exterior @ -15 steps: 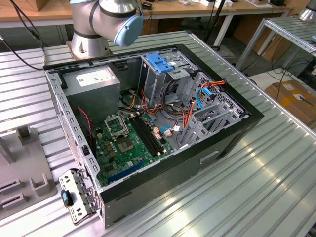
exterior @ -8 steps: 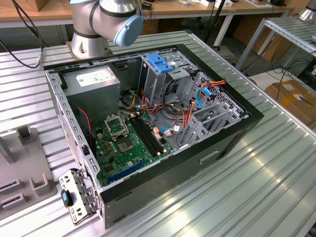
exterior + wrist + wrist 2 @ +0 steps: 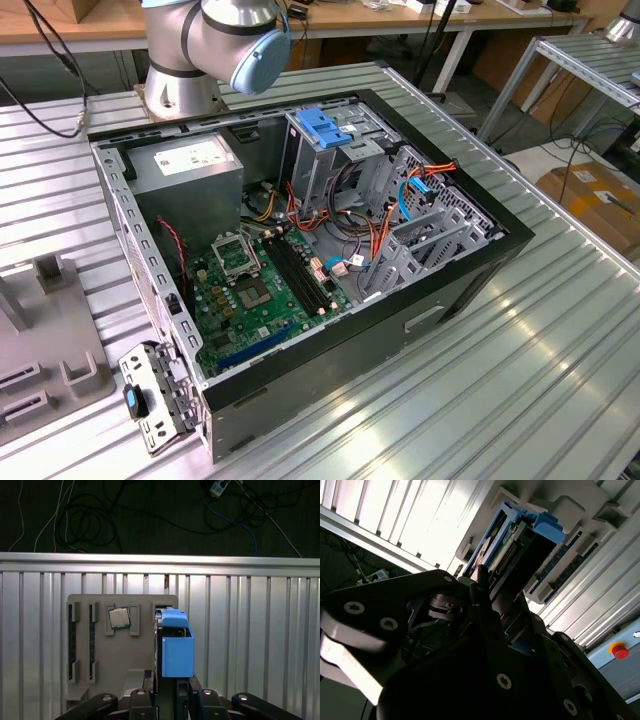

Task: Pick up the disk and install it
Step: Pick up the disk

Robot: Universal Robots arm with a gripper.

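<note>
In the first wrist view we see the disk (image 3: 177,647) on edge at the grey fixture tray (image 3: 100,650) on the ribbed table (image 3: 250,630), its near end reaching into the gripper (image 3: 167,687). Whether the gripper clamps it, we cannot tell.
</note>
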